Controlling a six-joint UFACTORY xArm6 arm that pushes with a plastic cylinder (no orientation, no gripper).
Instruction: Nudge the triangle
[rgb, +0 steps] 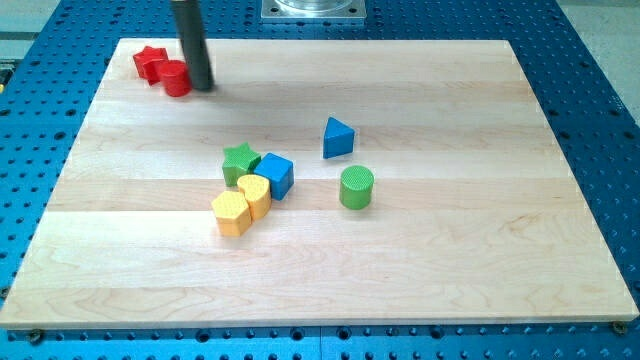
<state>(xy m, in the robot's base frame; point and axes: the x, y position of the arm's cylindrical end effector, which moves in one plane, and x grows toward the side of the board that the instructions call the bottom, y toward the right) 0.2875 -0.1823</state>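
Observation:
The blue triangle (337, 138) lies a little right of the board's middle. My tip (201, 84) stands near the top left of the board, far to the left of the triangle. It touches the right side of a red cylinder (177, 78). A red star (151, 63) lies just left of that cylinder.
A green star (240, 162), a blue cube (274, 175) and two yellow blocks (253, 194) (232, 212) cluster left of the triangle. A green cylinder (356, 187) stands just below the triangle. The wooden board (480, 260) lies on a blue perforated table.

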